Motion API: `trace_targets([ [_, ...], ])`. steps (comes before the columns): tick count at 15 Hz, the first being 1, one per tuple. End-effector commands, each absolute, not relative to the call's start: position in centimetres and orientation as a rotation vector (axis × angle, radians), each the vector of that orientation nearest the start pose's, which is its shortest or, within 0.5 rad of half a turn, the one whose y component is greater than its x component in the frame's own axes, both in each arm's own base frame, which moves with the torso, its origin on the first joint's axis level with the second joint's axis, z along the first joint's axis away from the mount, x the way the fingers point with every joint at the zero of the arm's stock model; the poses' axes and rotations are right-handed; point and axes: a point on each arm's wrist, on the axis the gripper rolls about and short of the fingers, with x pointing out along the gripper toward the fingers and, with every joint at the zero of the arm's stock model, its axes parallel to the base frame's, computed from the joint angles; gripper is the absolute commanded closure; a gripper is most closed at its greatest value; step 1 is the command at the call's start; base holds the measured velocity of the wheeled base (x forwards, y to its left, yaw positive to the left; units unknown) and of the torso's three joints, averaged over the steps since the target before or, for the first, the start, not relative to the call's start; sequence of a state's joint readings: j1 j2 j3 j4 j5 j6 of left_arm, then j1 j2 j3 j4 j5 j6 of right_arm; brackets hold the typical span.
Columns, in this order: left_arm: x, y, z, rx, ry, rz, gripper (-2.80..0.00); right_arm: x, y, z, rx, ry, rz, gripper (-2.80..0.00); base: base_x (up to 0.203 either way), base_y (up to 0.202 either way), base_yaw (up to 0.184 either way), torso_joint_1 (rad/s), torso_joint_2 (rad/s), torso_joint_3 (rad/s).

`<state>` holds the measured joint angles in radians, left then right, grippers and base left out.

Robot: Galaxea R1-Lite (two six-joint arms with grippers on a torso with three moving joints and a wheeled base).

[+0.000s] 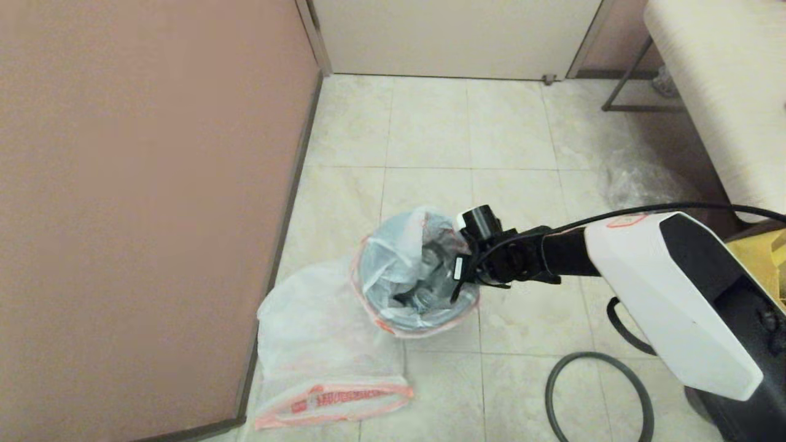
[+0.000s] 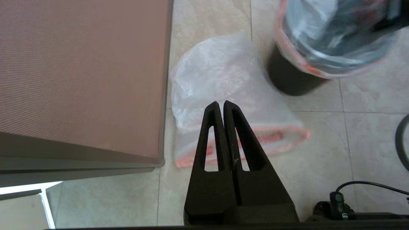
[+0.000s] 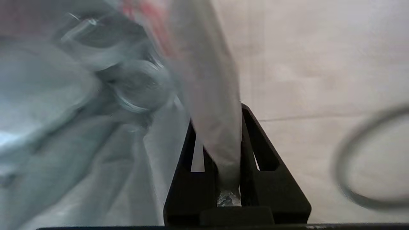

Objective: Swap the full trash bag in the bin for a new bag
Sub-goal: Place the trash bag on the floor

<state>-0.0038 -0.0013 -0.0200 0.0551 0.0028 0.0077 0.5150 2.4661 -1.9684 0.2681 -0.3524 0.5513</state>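
the bin is taken as the landmark; it is seen standing on the tiled floor, a little way out from the brown partition wall. the full trash bag is seated inside the bin, its orange-pink mouth band folded over the rim, and clear plastic bottles are seen through the plastic.

the right gripper is reached over the bin's rim on the side away from the wall. in the right wrist view a fold of the full trash bag's film is pinched between its fingers, which are drawn in on the plastic.

the new bag is laid flat on the floor just beside the bin, between the bin and the wall, with its printed mouth band turned away from the bin.

the left gripper is held above the new bag, apart from the bin, with its fingers pressed together on nothing.

a dark cable loop is seen on the floor on the bin's far side from the wall.
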Motion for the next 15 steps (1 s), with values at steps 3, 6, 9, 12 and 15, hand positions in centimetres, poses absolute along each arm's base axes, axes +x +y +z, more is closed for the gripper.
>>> trace_targets([
  [3,-2.4,0.0,7.5,0.008,0.035,0.000,0.00,41.2,22.1,15.4,0.111,0.718,-0.024,0.00,0.000,0.000,0.000,0.000,0.00,0.000],
  [6,-2.4,0.0,7.5,0.008,0.035,0.000,0.00,40.0,21.2,14.9,-0.076,0.770,0.047,0.00,0.000,0.000,0.000,0.000,0.00,0.000],
  [9,-2.4,0.0,7.5,0.008,0.035,0.000,0.00,39.6,19.1,13.1,-0.231,0.808,0.279,0.00,0.000,0.000,0.000,0.000,0.00,0.000],
  [12,-2.4,0.0,7.5,0.008,0.035,0.000,0.00,40.4,15.5,13.3,-0.324,0.687,0.575,0.00,0.000,0.000,0.000,0.000,0.00,0.000],
  [15,-2.4,0.0,7.5,0.008,0.035,0.000,0.00,41.1,13.7,14.2,-0.432,0.582,0.711,0.00,0.000,0.000,0.000,0.000,0.00,0.000],
])
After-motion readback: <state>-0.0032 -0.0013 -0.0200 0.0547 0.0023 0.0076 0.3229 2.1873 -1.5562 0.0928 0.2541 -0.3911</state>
